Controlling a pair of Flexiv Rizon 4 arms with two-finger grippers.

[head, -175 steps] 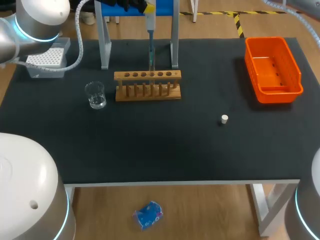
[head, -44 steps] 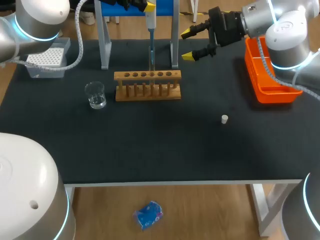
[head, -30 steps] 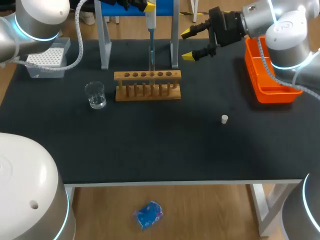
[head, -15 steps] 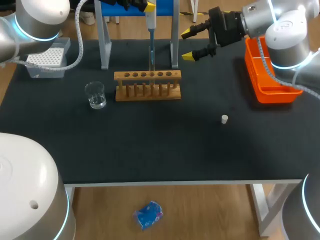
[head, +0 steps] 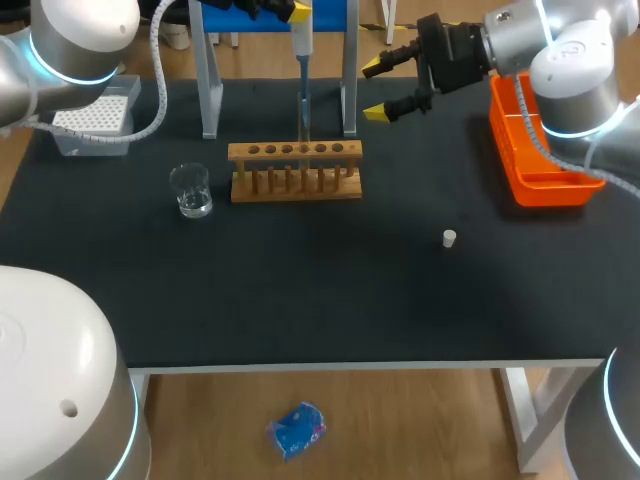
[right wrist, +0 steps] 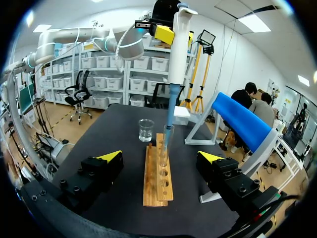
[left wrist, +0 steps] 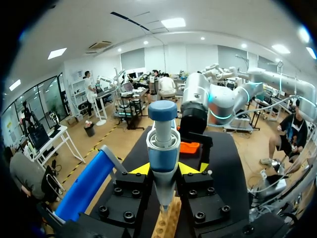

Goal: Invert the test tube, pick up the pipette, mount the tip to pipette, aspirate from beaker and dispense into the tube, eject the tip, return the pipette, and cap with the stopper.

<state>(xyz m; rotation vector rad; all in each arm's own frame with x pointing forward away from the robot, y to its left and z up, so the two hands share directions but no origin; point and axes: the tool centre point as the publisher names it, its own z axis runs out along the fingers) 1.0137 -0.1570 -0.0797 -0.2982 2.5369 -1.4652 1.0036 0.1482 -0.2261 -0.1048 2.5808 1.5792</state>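
On the black table (head: 300, 300) stands the wooden tube rack (head: 295, 172). My right gripper (head: 373, 90) hovers off its end, spread wide. My left gripper (left wrist: 164, 168) clamps the pipette (left wrist: 163, 144), tip in the racked test tube (right wrist: 166, 144). The white stopper (head: 449, 238) lies well apart.

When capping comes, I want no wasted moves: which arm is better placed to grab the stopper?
Right, probably. The right gripper is open, empty and on the same side as the stopper; the left gripper is shut on the pipette.
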